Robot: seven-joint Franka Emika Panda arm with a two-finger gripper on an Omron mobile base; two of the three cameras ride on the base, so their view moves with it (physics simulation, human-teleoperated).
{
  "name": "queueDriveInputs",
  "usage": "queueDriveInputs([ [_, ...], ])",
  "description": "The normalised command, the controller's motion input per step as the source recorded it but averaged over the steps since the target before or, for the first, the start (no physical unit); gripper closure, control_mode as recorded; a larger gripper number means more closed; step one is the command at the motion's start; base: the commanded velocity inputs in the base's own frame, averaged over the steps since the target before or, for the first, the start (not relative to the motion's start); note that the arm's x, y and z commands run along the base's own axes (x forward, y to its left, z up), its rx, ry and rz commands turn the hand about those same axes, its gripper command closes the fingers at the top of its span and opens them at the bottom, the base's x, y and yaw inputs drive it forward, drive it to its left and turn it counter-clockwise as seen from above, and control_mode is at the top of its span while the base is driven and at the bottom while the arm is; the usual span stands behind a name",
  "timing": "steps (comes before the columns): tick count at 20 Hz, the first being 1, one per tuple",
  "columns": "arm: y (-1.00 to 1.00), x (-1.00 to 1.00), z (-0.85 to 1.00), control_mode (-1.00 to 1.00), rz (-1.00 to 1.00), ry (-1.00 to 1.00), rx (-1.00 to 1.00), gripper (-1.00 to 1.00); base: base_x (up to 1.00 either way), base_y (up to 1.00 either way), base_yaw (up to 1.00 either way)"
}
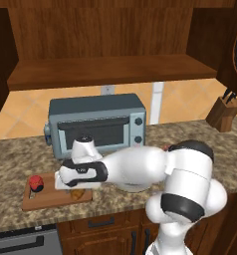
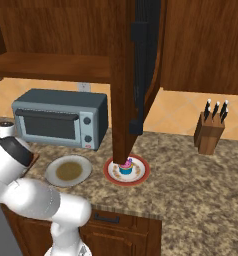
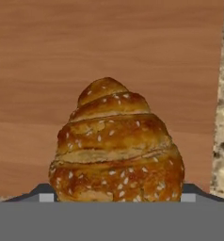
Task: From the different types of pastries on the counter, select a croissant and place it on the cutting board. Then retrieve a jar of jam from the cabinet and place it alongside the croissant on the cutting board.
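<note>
Croissant (image 3: pixel 116 146) sits on the cutting board (image 3: pixel 85 56), right between your tool's two dark tips, which flank its near end at the bottom of the hand view. Whether the tips touch the pastry or stand just off it, you cannot tell, so the tool's state stays undecided.

From the left base view, your tool (image 1: pixel 74 185) hangs low over the cutting board (image 1: pixel 41 201) with the croissant (image 1: pixel 78 193) peeking out under it near the board's right end. Jar of jam (image 1: pixel 36 183), dark with a red lid, stands on the same board at its left end, apart from the croissant. Board lies on the desk (image 1: pixel 21 159) in front of the grey-blue toaster oven (image 1: pixel 98 124). Above, the cabinet (image 1: pixel 110 69) shelf runs across, doors open. Knife block (image 1: pixel 224 113) stands far right against the wall.

From the right base view, you see the cupcake (image 2: pixel 126 167) on a red-rimmed plate (image 2: pixel 141 172), partly behind the open cabinet door (image 2: pixel 126 75). Just to its left sits a grey plate (image 2: pixel 68 171) with a brownish centre.
</note>
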Motion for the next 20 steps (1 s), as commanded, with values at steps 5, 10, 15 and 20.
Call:
queueDriveInputs([
  [5, 0.43, 0.01, -0.13, -1.00, -0.02, -0.09, 0.00, 1.00, 0.00, 0.00, 0.00],
  [10, 0.38, 0.00, 0.00, -1.00, -0.05, -0.19, 0.02, 1.00, 0.00, 0.00, 0.00],
  [15, 0.07, 0.05, 0.00, -1.00, -0.01, -0.09, 0.09, -1.00, 0.00, 0.00, 0.00],
  [20, 0.07, 0.02, 0.08, -1.00, 0.00, -0.08, 0.13, -1.00, 0.00, 0.00, 0.00],
])
